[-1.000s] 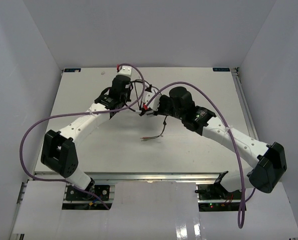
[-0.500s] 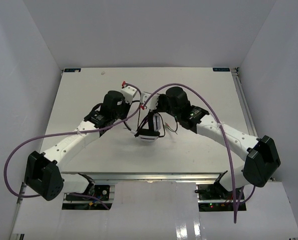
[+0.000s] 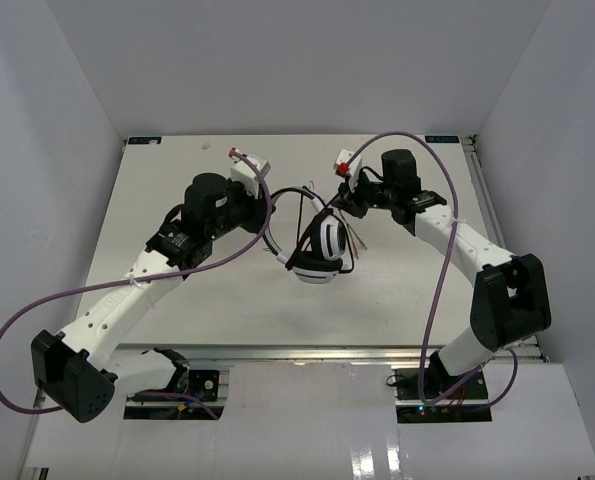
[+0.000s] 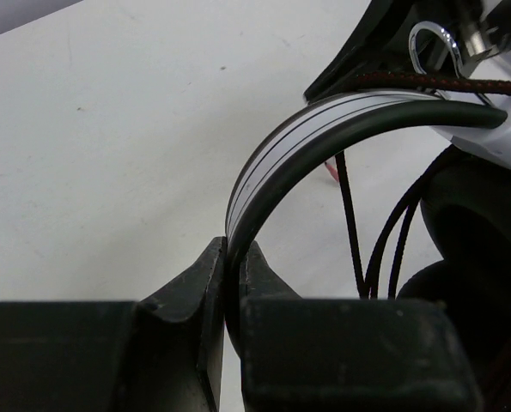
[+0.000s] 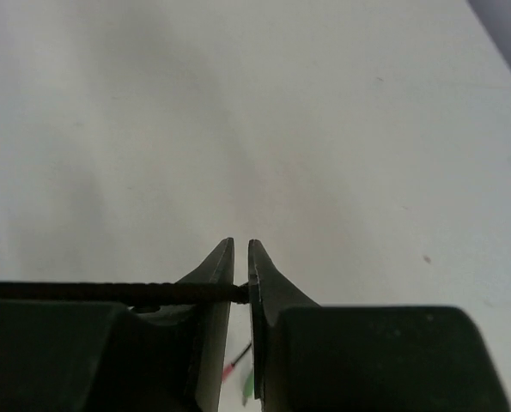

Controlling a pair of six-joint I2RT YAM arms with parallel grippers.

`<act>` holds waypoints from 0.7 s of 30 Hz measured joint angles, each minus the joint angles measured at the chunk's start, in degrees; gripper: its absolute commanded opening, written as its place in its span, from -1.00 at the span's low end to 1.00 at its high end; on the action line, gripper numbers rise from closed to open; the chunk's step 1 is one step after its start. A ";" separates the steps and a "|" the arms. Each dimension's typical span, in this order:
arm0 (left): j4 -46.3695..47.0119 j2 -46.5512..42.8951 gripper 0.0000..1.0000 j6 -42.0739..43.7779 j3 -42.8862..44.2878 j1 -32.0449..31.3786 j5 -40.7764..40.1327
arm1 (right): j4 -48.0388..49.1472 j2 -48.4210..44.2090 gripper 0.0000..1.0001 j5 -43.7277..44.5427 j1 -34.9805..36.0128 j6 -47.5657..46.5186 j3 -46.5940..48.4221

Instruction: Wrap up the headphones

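Nearest me, my two arms rise from their bases at the near edge of the desk (image 3: 177, 170). A purple cable (image 3: 17, 330) loops wide off the left arm, and another (image 3: 429, 290) trails along the right arm.

Further in, at about the middle of the desk and between the arms, are the headphones (image 3: 322, 250). The white-and-black ear cups sit on the near side, and the black headband (image 4: 324, 120) arches away from them toward the far left. From overhead I cannot tell whether the cups rest on the desk or hang just above it.

Just beyond the cups, my left tool (image 4: 232, 262) is pressed together on the headband. Its two black fingers clamp the thin edge of the band at its lower end. From that wrist, the band curves up and to the right toward a dark ear cup (image 4: 483, 223). Several strands of the thin black cord (image 5: 83, 291) hang in the arch under the band.

At about the same depth, to the right of the headphones, my right tool (image 5: 241, 245) is nearly closed and pinches the cord. The cord comes in from the left across the left finger and ends in the narrow slit between the tips. Below the slit, the small coloured plugs (image 5: 238, 371) show pink and green, but they are blurred.

Past both tools there is pale desk running to the far edge.
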 measured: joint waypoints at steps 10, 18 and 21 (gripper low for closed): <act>4.74 0.04 -1.00 -13.34 6.55 0.05 2.49 | 31.11 2.45 -0.61 -34.00 -1.59 34.10 -11.49; 9.65 2.83 -1.00 -22.67 10.94 0.00 0.23 | 56.58 1.54 -0.49 -39.12 -1.52 55.81 -16.42; 11.72 2.95 -1.00 -25.53 11.37 0.00 -4.11 | 58.45 -0.05 -0.35 -38.85 -1.48 57.44 -18.03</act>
